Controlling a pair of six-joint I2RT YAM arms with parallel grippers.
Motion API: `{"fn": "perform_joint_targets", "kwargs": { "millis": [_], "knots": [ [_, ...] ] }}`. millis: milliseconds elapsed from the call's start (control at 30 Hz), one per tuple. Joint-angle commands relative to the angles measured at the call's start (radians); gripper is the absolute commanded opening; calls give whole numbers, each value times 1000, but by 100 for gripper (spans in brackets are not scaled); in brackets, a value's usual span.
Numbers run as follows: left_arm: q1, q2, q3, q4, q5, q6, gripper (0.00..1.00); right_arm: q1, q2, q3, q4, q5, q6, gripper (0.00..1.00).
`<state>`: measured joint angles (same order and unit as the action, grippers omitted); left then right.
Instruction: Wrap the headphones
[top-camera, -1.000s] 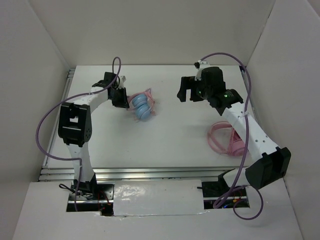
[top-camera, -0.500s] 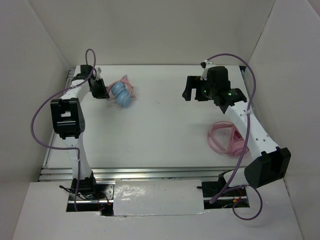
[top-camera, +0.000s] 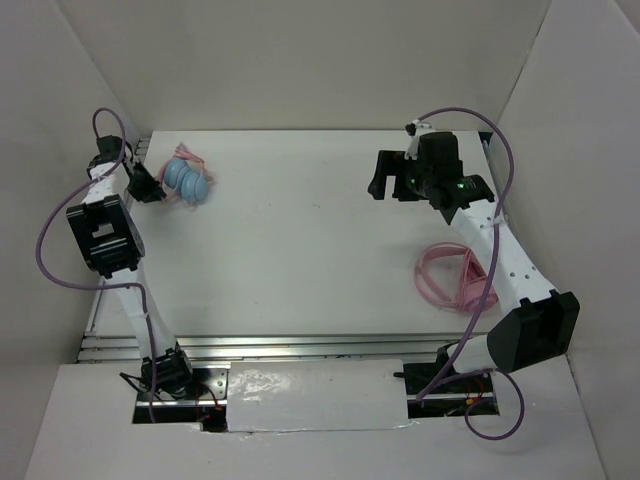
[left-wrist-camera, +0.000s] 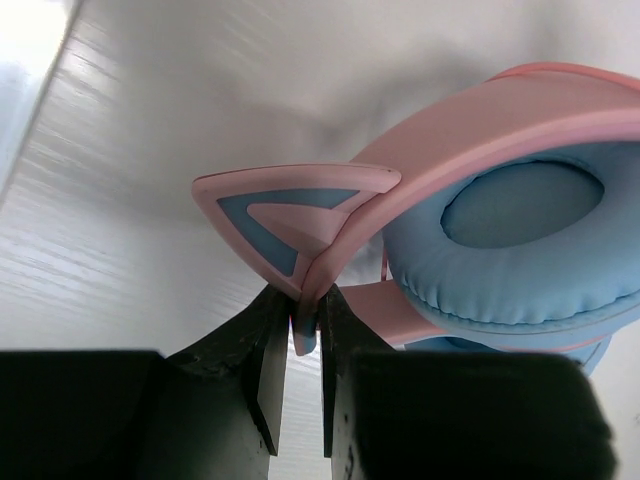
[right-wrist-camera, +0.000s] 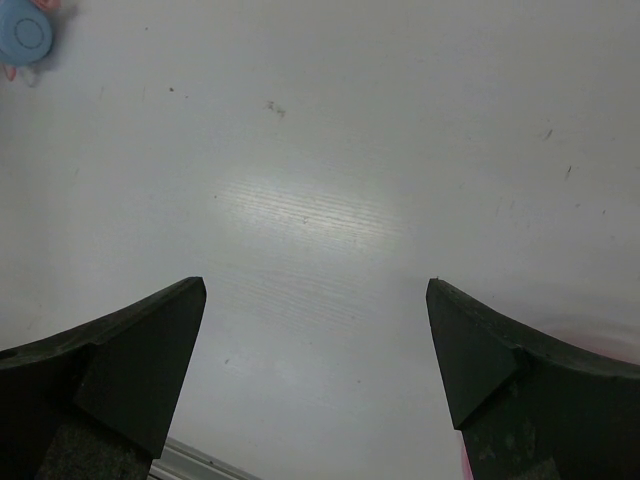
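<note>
The headphones (top-camera: 186, 178), with light blue earcups and a pink headband, lie folded at the far left of the table. My left gripper (top-camera: 148, 186) is shut on the pink headband beside a cat-ear piece (left-wrist-camera: 290, 215); a blue earcup (left-wrist-camera: 520, 235) fills the right of the left wrist view. The gripper (left-wrist-camera: 303, 325) pinches the band's edge. My right gripper (top-camera: 383, 176) is open and empty over the far right of the table; in its wrist view (right-wrist-camera: 315, 290) only bare table lies between the fingers, with the headphones (right-wrist-camera: 22, 35) tiny at the top left.
All-pink headphones with a coiled pink cable (top-camera: 455, 277) lie at the right, beside the right arm. White walls enclose the table on the left, back and right. A metal rail (top-camera: 140, 150) runs along the left edge near the left gripper.
My left gripper has dragged the headphones from the middle left toward the far left corner. The right gripper has shifted slightly to the right and stays open.
</note>
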<state>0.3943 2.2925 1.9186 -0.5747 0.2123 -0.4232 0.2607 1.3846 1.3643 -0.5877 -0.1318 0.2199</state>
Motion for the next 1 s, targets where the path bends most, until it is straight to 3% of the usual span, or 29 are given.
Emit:
{"fn": "perform_joint_targets", "kwargs": {
  "millis": [0, 133, 333, 533, 700, 800, 833, 967],
  "knots": [
    [15, 31, 78, -16, 26, -69, 0, -14, -18, -10, 25, -14, 10, 100],
    [23, 61, 138, -68, -40, -60, 0, -15, -15, -10, 20, -15, 9, 100],
    [51, 65, 135, -68, -8, -88, 5, -20, -24, -36, 35, -31, 9, 100],
    [52, 68, 154, -60, 19, -94, 19, -28, -47, -48, 35, -29, 16, 100],
    [58, 56, 168, -79, 7, -72, 39, -29, -75, -59, 31, -11, 12, 100],
    [60, 42, 165, -79, 21, -65, 42, -29, -76, -45, 16, -12, 1, 100],
    [60, 33, 163, -76, 28, -60, 49, -29, -76, -45, 17, -11, 2, 100],
    [60, 10, 160, -71, 38, -58, 51, -28, -85, -50, 26, -31, 10, 100]
  ]
}}
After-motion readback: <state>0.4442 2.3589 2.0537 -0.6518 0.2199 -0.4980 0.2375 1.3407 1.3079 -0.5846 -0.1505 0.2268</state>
